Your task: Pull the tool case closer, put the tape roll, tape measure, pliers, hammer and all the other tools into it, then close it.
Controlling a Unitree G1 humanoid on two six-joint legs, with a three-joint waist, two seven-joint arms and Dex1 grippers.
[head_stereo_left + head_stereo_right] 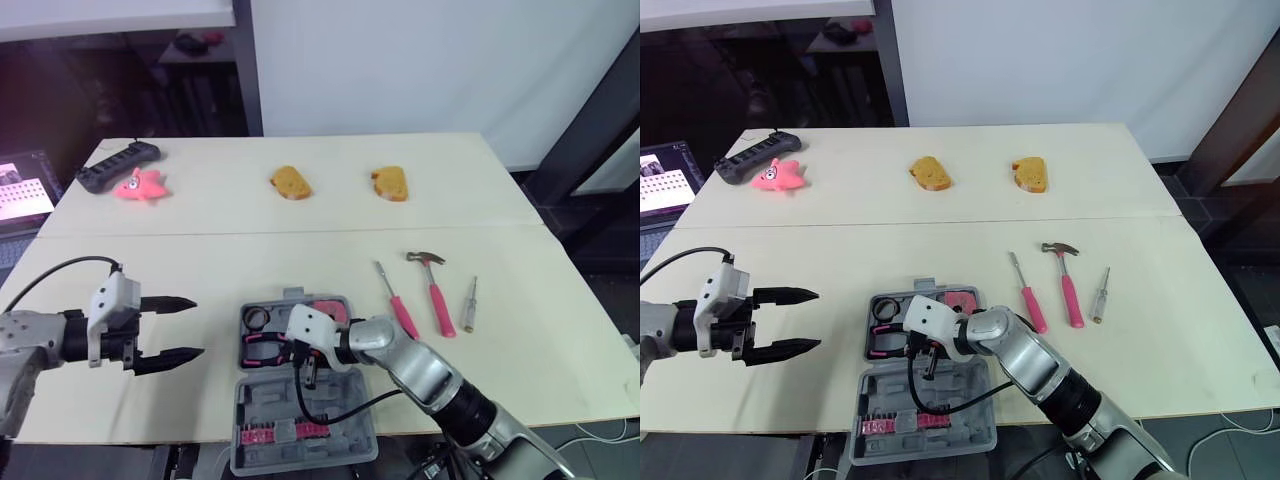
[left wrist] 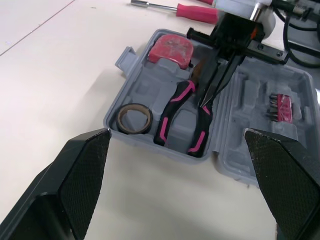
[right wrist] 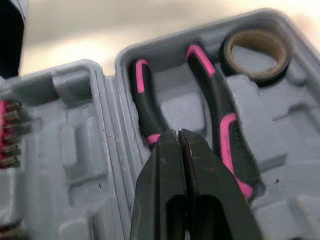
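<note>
Lying open at the near edge of the counter, the grey tool case is seen with its moulded tray on the far side and its lid half toward the robot. In the tray a brown tape roll, pliers with black and pink handles and a pink tape measure are laid, and a row of pink bits is held in the lid half. The right hand is placed over the pliers with its fingers pressed together, and the head of the pliers is covered by them, so whether it is touched cannot be told. From the head views the pliers are partly hidden behind this hand, while the left wrist view gives most of the tray plainly. The left hand is held spread wide above the bare counter, to the left of the case. On the counter to the right of the case a pink screwdriver, a hammer and a small screwdriver are lying apart from each other.
</note>
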